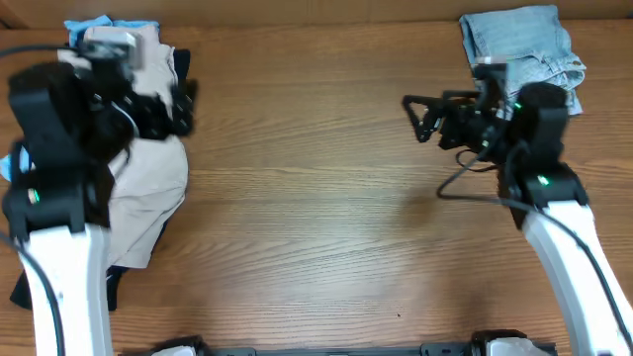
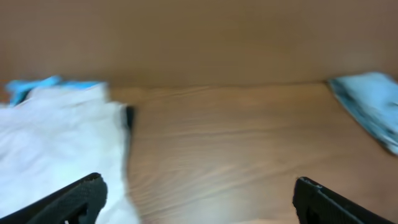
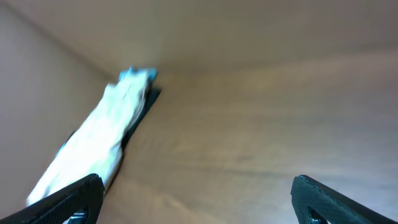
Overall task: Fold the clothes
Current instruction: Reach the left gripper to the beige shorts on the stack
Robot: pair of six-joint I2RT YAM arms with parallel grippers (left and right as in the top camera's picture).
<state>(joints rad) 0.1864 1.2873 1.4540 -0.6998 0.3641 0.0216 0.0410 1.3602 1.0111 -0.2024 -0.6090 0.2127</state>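
Lying bunched along left edge of surface [image 1: 316, 218], khaki shorts [image 1: 148, 188]; left claw [image 1: 188, 107] hovering over them, jaws apart. Right claw [image 1: 413, 117] hovering near far-right corner, jaws apart.

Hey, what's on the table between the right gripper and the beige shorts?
Nothing. In the overhead view, only bare wooden table stretches from the right gripper to the beige shorts.
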